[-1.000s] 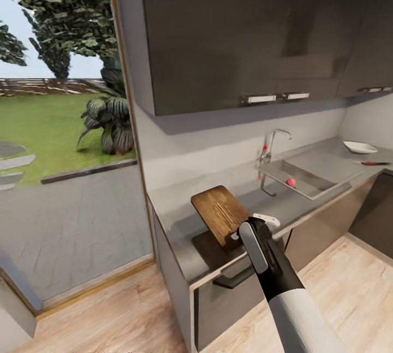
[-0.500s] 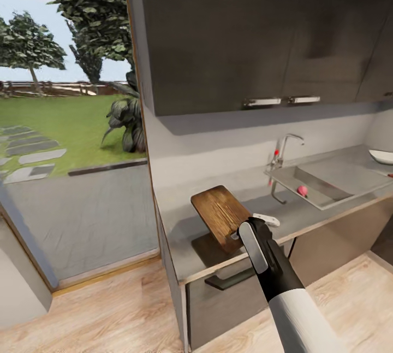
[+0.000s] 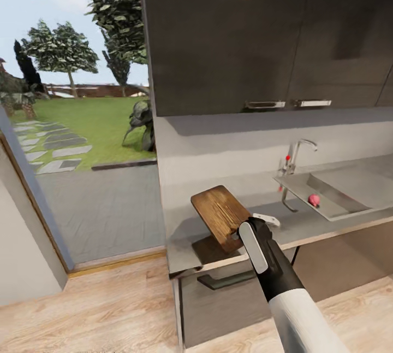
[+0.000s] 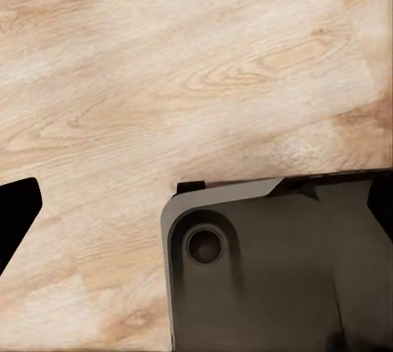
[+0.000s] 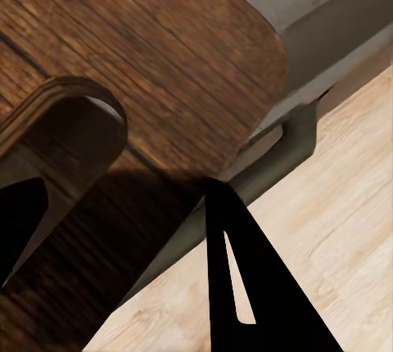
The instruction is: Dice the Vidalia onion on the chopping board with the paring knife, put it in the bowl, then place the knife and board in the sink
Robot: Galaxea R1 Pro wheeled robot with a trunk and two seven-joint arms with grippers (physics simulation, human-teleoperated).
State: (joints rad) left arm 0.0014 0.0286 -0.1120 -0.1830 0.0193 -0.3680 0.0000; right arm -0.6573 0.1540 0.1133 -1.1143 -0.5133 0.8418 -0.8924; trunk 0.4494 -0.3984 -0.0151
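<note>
The right gripper (image 3: 240, 233) is clamped on the chopping board (image 3: 220, 213), holding it tilted up above the grey countertop (image 3: 305, 222) near its left end. In the right wrist view the board's slot handle (image 5: 61, 135) sits by the dark fingers (image 5: 246, 286). Further right lies the sink (image 3: 338, 197) with its chrome tap (image 3: 297, 156) and a small red round thing (image 3: 313, 199) inside. Dark cabinets (image 3: 262, 30) hang above.

text: none showing | labels/brands: none reading on chopping board (image 3: 220, 212), upper cabinets (image 3: 262, 30) or sink (image 3: 338, 197) | numbers/signs: nothing legible appearing
</note>
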